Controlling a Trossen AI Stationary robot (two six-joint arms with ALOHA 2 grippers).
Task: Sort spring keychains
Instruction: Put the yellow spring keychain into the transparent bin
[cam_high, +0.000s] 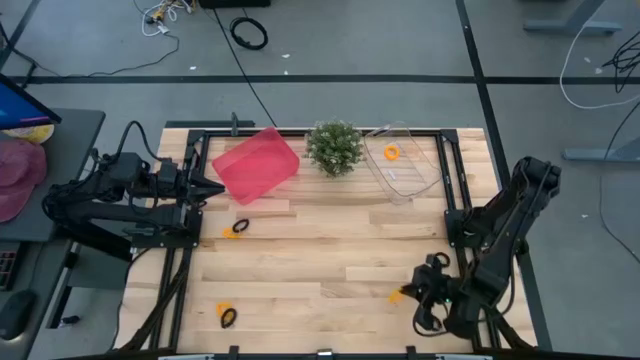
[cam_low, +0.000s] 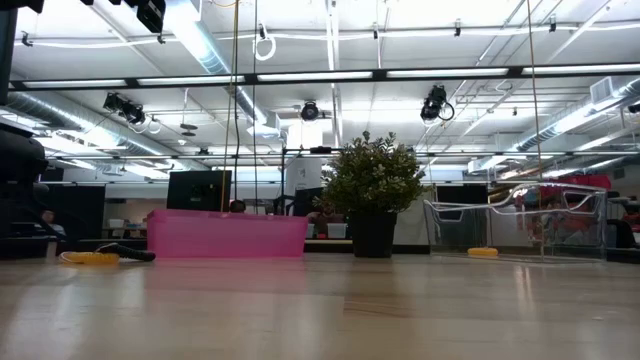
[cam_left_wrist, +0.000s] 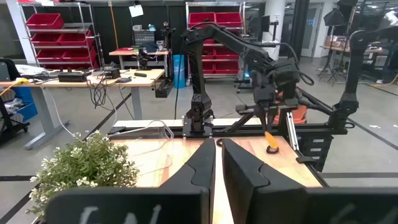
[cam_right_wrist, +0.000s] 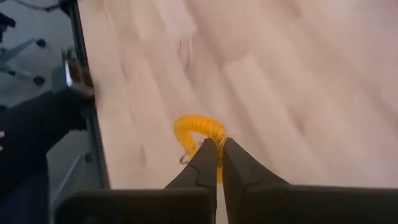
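Note:
My right gripper (cam_high: 412, 291) (cam_right_wrist: 217, 148) is near the table's front right, shut on an orange-yellow spring keychain (cam_right_wrist: 199, 127) (cam_high: 401, 294). Another orange keychain (cam_high: 391, 152) lies inside the clear container (cam_high: 408, 170) at the far right. An orange and a black keychain (cam_high: 237, 229) lie together left of centre, and another such pair (cam_high: 227, 315) lies near the front left. My left gripper (cam_high: 215, 187) (cam_left_wrist: 217, 163) waits shut and level at the left, by the pink bin (cam_high: 257, 163). My right gripper pinches one end of the orange-yellow coil (cam_right_wrist: 213, 144) between its two fingertips. The rest of the coil arches out past the fingers. The fingers slant down from above. In the left wrist view the keychain (cam_left_wrist: 271, 140) hangs below them, well above the wood.
A small potted plant (cam_high: 334, 147) stands between the pink bin and the clear container along the far edge. Black frame rails (cam_high: 192, 215) run along the table's left and right sides. The middle of the table (cam_high: 330, 250) is bare wood.

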